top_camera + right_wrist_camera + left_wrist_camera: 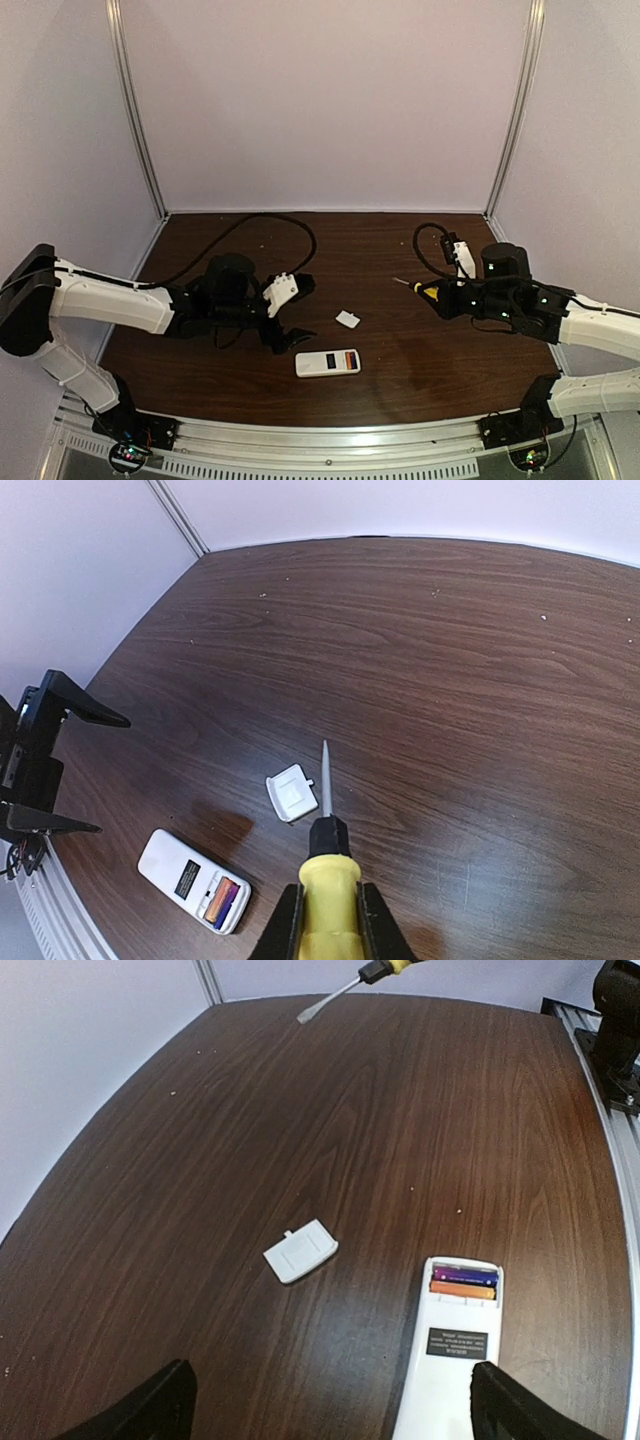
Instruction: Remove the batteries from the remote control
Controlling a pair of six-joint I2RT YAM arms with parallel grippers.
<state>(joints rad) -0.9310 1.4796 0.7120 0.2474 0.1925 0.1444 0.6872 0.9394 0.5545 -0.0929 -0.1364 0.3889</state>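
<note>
The white remote control (328, 362) lies back-up near the table's front, its compartment uncovered. Two batteries (463, 1282), one blue-purple and one orange, sit side by side inside it; they also show as batteries (225, 900) in the right wrist view. My left gripper (330, 1415) hangs open just left of the remote control (450, 1360), whose near end lies by the right fingertip (510, 1410). From above, the left gripper (298, 310) is wide open. My right gripper (328, 925) is shut on a yellow-handled screwdriver (325, 875), held above the table at the right.
A small white square lid (348, 319) lies loose between the remote and the screwdriver tip; the lid (300, 1251) sits behind the remote's open end. Black cables loop over the back of the table (330, 250). Walls enclose three sides.
</note>
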